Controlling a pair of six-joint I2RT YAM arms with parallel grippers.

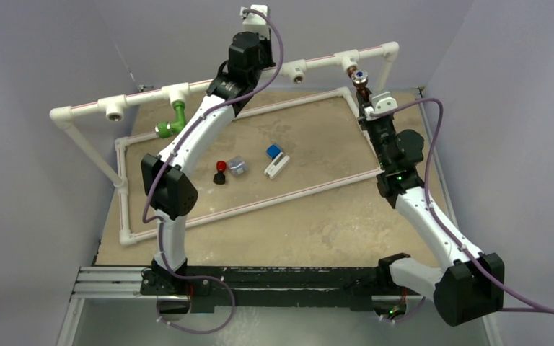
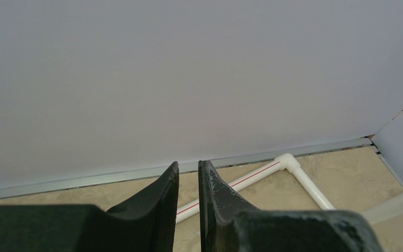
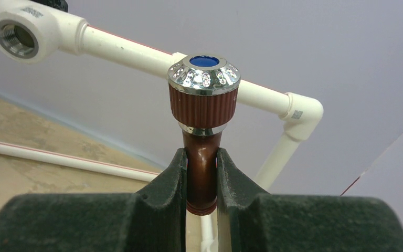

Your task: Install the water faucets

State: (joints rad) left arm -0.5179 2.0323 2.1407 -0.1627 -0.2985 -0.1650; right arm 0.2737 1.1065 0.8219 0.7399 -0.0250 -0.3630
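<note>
**Right fingers clamp the brown faucet at the rail; left fingers nearly closed on nothing**

The table (image 1: 296, 216) carries a raised pipe rail (image 1: 144, 96) along its far side and a low pipe frame (image 1: 260, 203) lying flat on the top.

The left gripper (image 2: 189, 165) is lifted high at the far side. Its two fingers (image 2: 215, 199) stand almost together with only a thin slit between them, and nothing is in that slit. Beyond their tips is the bare wall (image 2: 189, 79). Below and to the right of the tips, a corner of the low pipe frame shows on the table.

The right gripper (image 3: 199, 157) is closed on the brown faucet (image 3: 203, 105). Its fingers (image 3: 173, 184) press the faucet's neck from both sides, and the ribbed cap with its chrome ring and blue disc stands just above the fingertips. The raised rail runs right behind that cap. An open tee socket (image 3: 16, 34) sits up and to the left of the fingers, and an elbow (image 3: 301, 113) lies to their right. Whether the faucet's stub is seated in a fitting cannot be told.

The green faucet (image 1: 174, 119) hangs from a tee on the left part of the rail, well apart from both pairs of fingers.

Inside the low frame, between the two arms and touched by neither pair of fingers, lie a blue-and-white block (image 1: 276, 160), a grey block (image 1: 238, 166) and a red-and-black knob (image 1: 221, 171).
</note>
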